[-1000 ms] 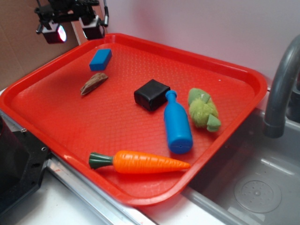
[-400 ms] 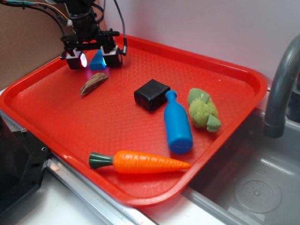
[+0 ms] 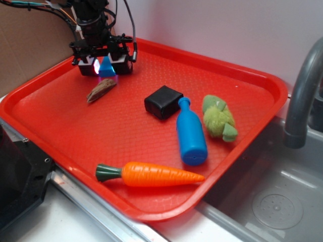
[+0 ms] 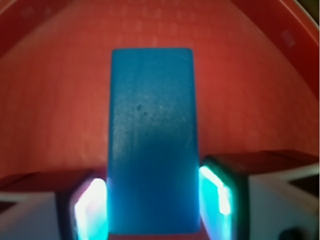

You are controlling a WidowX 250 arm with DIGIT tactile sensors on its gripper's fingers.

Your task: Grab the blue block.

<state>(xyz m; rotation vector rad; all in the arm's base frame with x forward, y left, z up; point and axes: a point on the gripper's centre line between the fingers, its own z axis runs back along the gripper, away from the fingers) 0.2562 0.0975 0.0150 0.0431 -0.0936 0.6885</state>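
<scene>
I've got the gripper down at far-left corner of red tray, pads apart either side of blue block, prob. not yet pinching; best to close slow & square on its long edges w/o skewing it.

Matt blue block — textured plastic tray
</scene>
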